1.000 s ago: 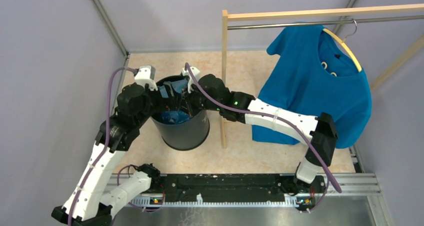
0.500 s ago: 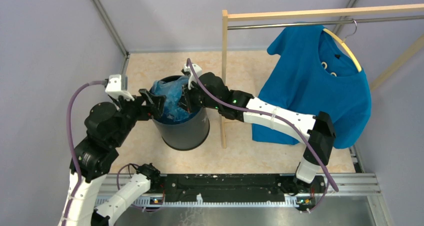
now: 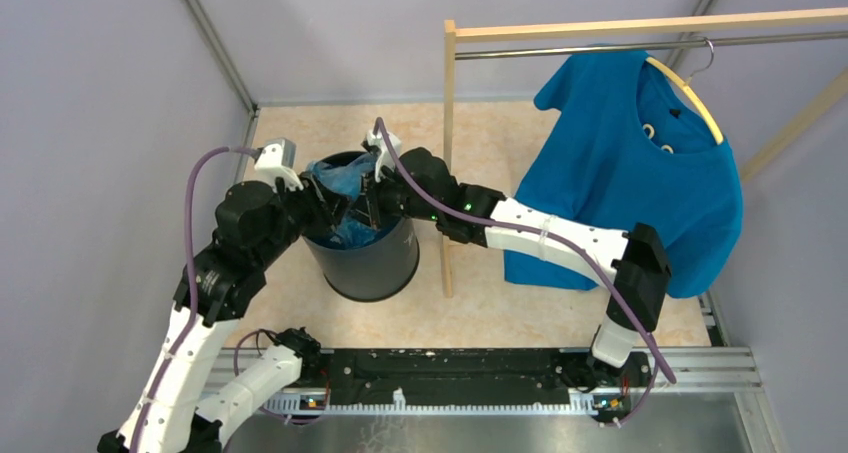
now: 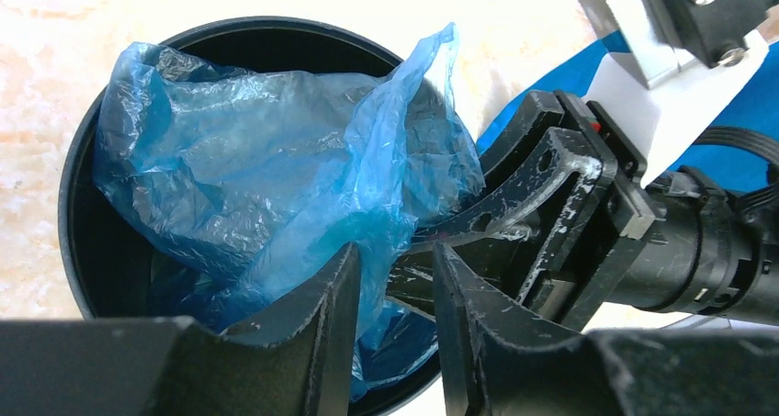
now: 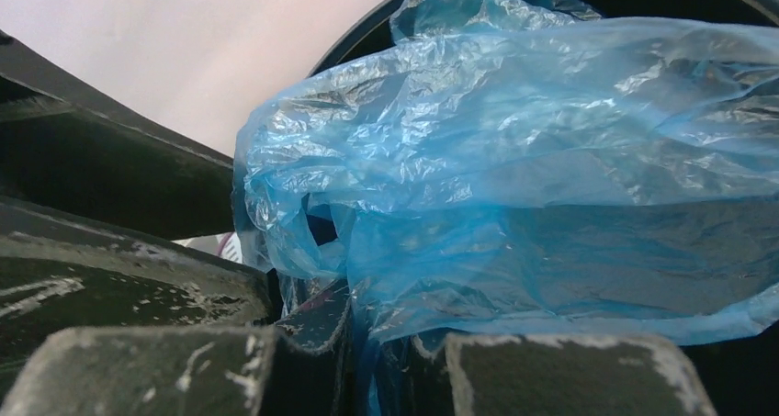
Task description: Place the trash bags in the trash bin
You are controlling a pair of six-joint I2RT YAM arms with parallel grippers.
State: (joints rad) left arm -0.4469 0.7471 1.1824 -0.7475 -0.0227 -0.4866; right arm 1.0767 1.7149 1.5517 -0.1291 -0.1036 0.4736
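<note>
Item: light-blue crinkly translucent plastic bag (image 4: 266, 177), bunched in mouth of black round plastic bin (image 3: 372, 263), centre-left of top view, part above rim. My R pincer (image 5: 381, 347): near-closed, pinching bag film. My L pincer (image 4: 393, 260): narrow gap, film between fingers.

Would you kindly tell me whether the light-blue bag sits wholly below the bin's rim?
No, the bag bulges up out of the bin, with a crinkled fold standing above and across its rim.
</note>
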